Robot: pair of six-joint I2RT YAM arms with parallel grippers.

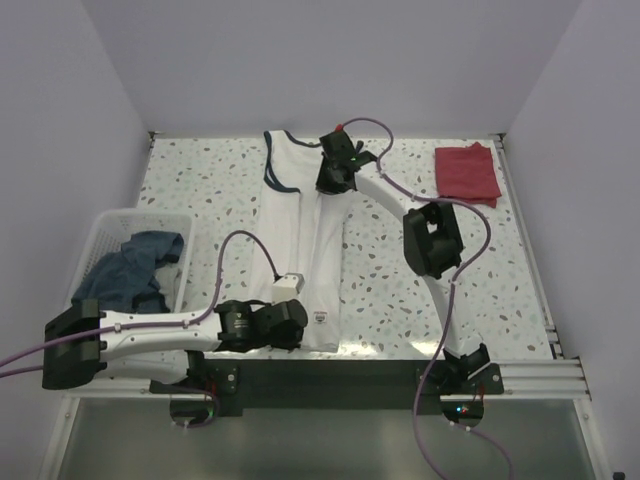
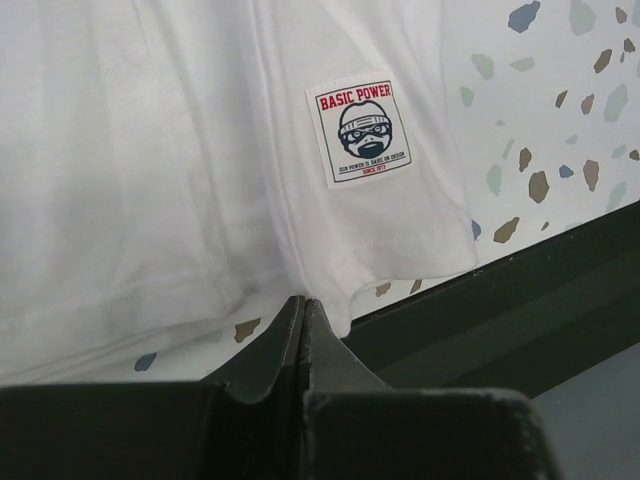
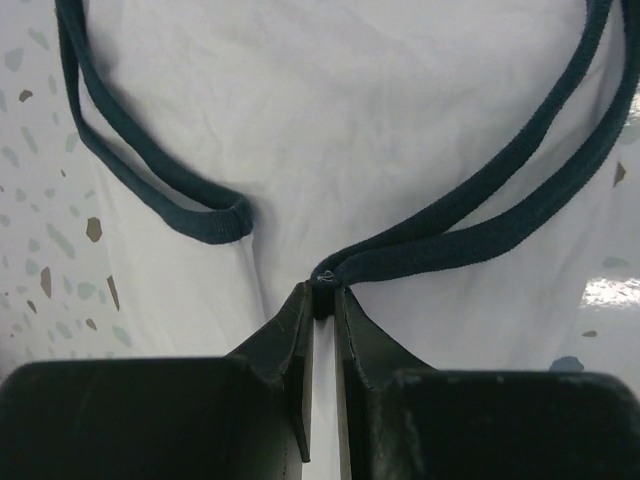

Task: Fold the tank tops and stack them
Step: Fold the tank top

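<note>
Pinching white top (image 1: 300, 230) by navy strap (image 3: 480, 235) in right pincer (image 3: 323, 290), with left pincer (image 2: 302, 305) pressed together at its hem (image 2: 400, 275), probably to fold lengthwise.

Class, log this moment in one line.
left end effector: shut on white tank top hem; right end effector: shut on navy strap; red tank top: untouched

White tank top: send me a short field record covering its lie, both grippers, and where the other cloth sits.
white tank top: flat on the table, lengthwise, neck at far end
right gripper: shut on its navy strap trim
left gripper: shut on its bottom hem
red tank top: far right corner, apart from the white one
basket: left side, holds blue cloth
</note>
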